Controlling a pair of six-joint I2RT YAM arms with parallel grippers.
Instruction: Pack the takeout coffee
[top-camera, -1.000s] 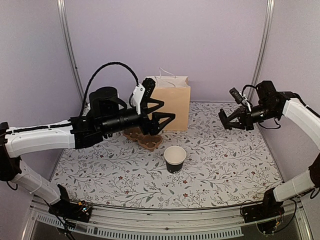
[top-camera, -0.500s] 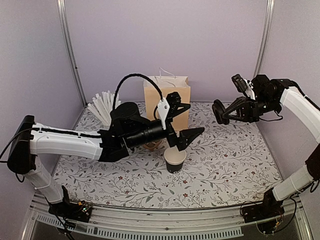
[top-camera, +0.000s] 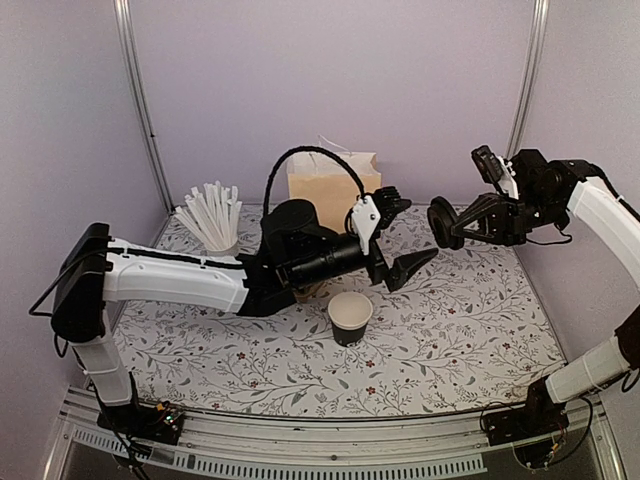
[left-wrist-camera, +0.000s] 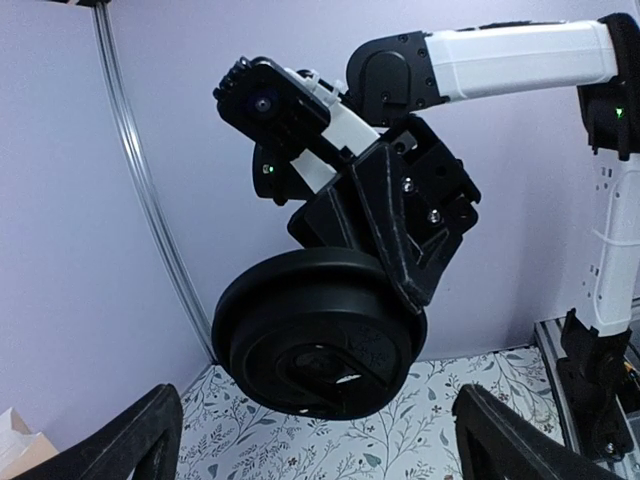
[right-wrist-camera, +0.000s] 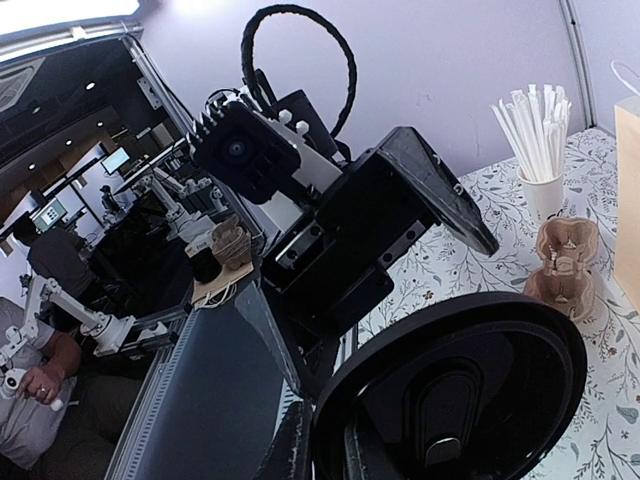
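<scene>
Lilac walls (top-camera: 330, 70) close in the back and both sides, with slim metal posts (top-camera: 141, 100) in the rear corners. Across the counter (top-camera: 450, 330) lies a pale cloth (top-camera: 200, 350) printed with grey leaves and small red flowers. Toward the back stands a tan paper bag (top-camera: 325, 185), upright, with a white cup of white sticks (top-camera: 212, 222) to its left; the brown pulp carrier (right-wrist-camera: 563, 262) lies in front of the bag, mostly hidden behind the left arm (top-camera: 170, 280) from overhead. The black paper cup (top-camera: 350, 318) stands upright and uncovered near the middle of the counter, white inside showing, touched by nothing. Its black round lid (top-camera: 439, 222) is in the air to the right of the bag, held on edge in the right pincer (top-camera: 450, 224), whose jaws are drawn narrow onto it. The left pincer (top-camera: 404, 236) hangs above and behind the cup, jaws spread wide with nothing between them, facing the lid and just short of it. Past the open near side, the right wrist view shows a dim room (right-wrist-camera: 90, 200) with ceiling lights (right-wrist-camera: 88, 86) and a seated person (right-wrist-camera: 40, 400)
</scene>
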